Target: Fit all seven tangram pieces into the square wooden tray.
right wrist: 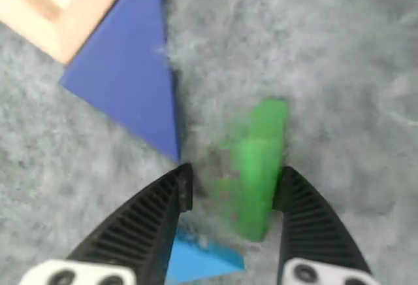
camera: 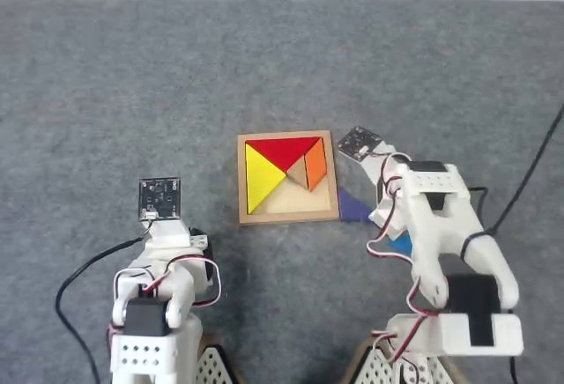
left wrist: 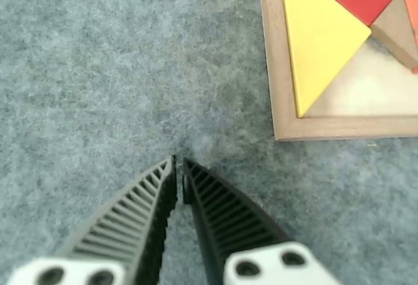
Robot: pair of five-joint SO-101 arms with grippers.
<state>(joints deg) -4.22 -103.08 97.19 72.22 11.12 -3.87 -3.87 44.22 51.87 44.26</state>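
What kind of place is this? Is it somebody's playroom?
It is probably a robot practice table, not a playroom. A small left arm and right arm, both with loose wires, stand on a grey mat. In front of them lies a wooden tray holding coloured shapes.

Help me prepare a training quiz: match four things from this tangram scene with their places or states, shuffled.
Column one
1. yellow triangle
2. dark blue triangle
3. green piece
4. left hand

Column two
a. between the fingers of the right hand
b. shut, over the grey carpet
c. inside the wooden tray
d. flat on the carpet, beside the tray's corner

Pairs: 1-c; 2-d; 3-a; 4-b
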